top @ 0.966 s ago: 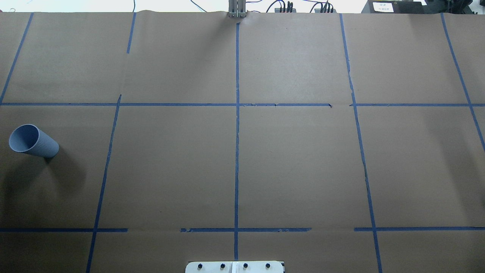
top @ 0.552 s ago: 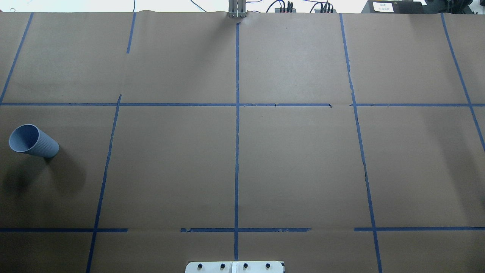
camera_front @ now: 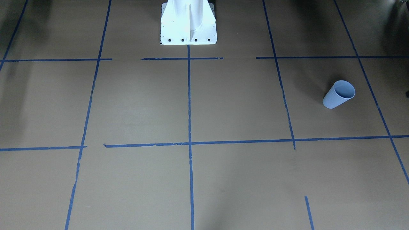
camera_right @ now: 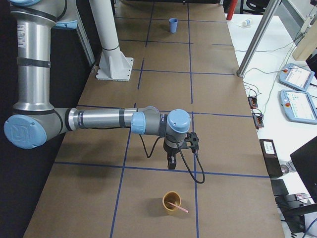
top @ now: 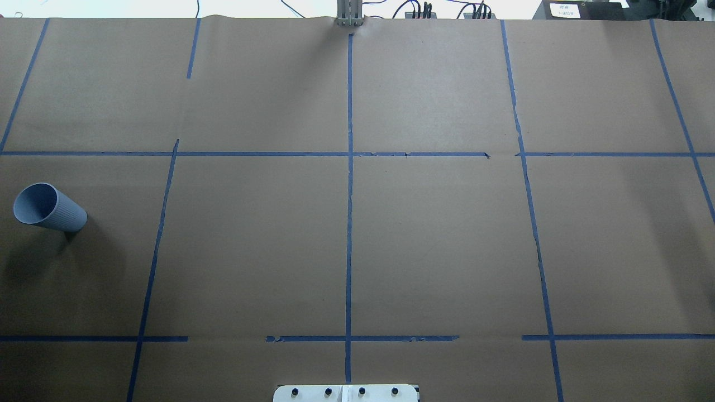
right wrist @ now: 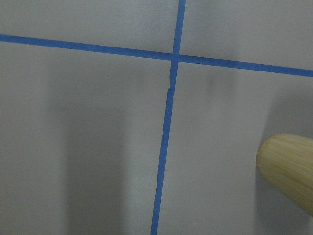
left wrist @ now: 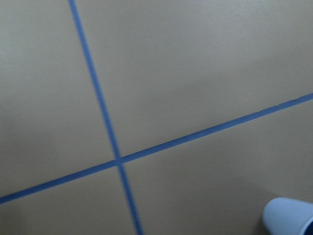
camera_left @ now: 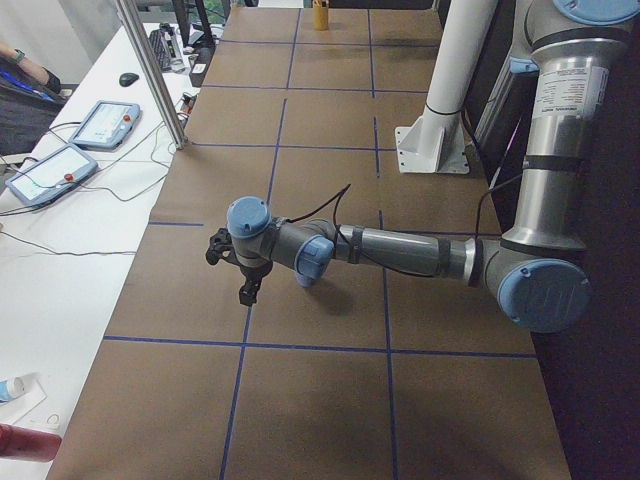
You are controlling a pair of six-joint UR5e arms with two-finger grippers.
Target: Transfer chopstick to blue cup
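Observation:
The blue cup [top: 49,207] stands upright at the table's left side, also seen in the front view [camera_front: 338,94], far off in the right side view [camera_right: 173,25], and at the left wrist view's bottom corner [left wrist: 288,216]. The chopstick [camera_right: 181,208] leans in a tan bamboo cup [camera_right: 172,202], its pale pink end sticking out over the rim. My right gripper [camera_right: 171,161] hangs just beyond that cup. My left gripper [camera_left: 246,292] hovers over the table's left end. Both show only in the side views, and both are open.
Blue tape lines grid the brown paper table. The white robot base [camera_front: 188,22] stands at the near middle edge. The bamboo cup's side fills the right wrist view's right edge [right wrist: 288,169]. Teach pendants [camera_right: 297,94] and cables lie on the white bench beside the table.
The dark shadow below and left of the blue cup has shrunk toward the view's left edge. The cup has not moved.

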